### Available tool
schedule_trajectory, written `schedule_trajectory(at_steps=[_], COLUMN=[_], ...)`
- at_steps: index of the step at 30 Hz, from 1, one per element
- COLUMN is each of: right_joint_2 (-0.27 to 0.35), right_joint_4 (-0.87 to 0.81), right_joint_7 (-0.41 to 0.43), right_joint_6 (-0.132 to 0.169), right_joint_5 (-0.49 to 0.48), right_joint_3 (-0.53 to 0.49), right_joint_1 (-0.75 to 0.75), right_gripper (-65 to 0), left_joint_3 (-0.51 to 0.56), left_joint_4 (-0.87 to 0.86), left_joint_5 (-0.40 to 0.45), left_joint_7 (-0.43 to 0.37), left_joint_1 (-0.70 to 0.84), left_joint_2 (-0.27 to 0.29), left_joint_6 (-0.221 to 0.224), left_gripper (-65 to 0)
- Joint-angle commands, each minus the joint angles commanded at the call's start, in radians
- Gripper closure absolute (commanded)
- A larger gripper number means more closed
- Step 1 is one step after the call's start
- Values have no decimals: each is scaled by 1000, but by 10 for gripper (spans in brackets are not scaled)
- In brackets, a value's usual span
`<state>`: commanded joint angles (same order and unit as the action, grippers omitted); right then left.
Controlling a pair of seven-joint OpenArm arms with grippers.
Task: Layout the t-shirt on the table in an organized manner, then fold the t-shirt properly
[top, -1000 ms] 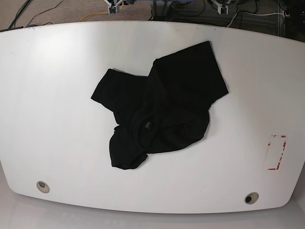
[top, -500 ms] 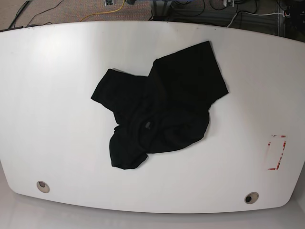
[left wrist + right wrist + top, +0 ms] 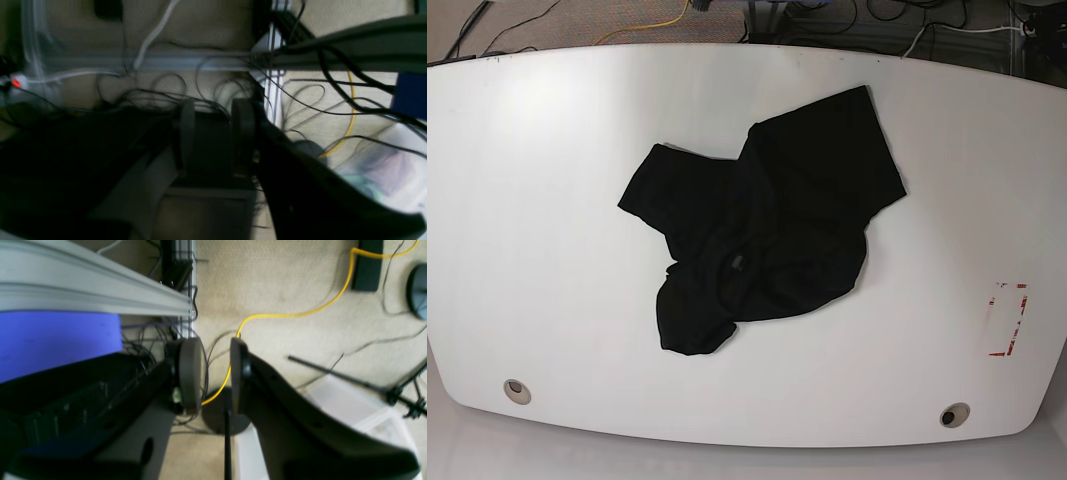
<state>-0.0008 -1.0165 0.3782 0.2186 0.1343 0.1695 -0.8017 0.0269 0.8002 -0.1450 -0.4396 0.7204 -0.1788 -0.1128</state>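
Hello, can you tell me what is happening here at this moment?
Nothing is being handled right now. A black short-sleeved cloth t-shirt lies crumpled near the middle of the large glossy white table, not laid flat or folded. Neither arm is over the table in the base view. The left gripper and right gripper are open and empty, above the cabled floor.

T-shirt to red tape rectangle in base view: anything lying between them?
Nothing. In the base view, only bare white table runs from the crumpled t-shirt to the red tape rectangle.
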Motion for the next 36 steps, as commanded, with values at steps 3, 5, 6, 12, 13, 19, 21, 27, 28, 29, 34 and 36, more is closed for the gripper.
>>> schedule_trajectory(at_steps=[3,5,6,12,13,19,21,27,28,29,34,36], right_joint_2=[-5,-6,-8,-34,-35,-41,-41,-35,-35,-34,-2,3], right_joint_4=[-81,-133,-158,-308,-336,-517,-574,-694,-707,-727,-836,-873], right_joint_7=[0,0,0,0,0,-2,-2,-2,-2,-3,-3,-3], right_joint_6=[0,0,0,0,0,5,3,5,5,5,6,5], right_joint_5=[0,0,0,0,0,0,0,-89,-104,-121,-163,-163], right_joint_3=[0,0,0,0,0,-3,-3,-2,0,0,0,-2], right_joint_1=[-57,-89,-104,-196,-213,-325,-358,-422,-428,-436,-477,-485], right_gripper=[-144,-144,-144,-144,-144,-144,-144,-144,-144,-144,-144,-144], left_joint_3=[-52,-89,-103,-157,-166,-252,-269,-295,-299,-308,-328,-330], left_joint_4=[81,138,164,336,359,548,615,769,787,819,944,985], left_joint_5=[0,0,0,0,0,-2,-25,-170,-183,-203,-249,-259], left_joint_7=[0,0,0,0,0,0,0,0,0,0,0,0], left_joint_1=[58,94,107,209,219,336,374,474,485,503,557,565], left_joint_2=[0,2,3,0,0,6,8,2,2,0,5,6], left_joint_6=[0,0,-2,-2,-2,-2,-2,-2,-2,-2,-2,-2], left_gripper=[-172,-172,-172,-172,-172,-172,-172,-172,-172,-172,-172,-172])
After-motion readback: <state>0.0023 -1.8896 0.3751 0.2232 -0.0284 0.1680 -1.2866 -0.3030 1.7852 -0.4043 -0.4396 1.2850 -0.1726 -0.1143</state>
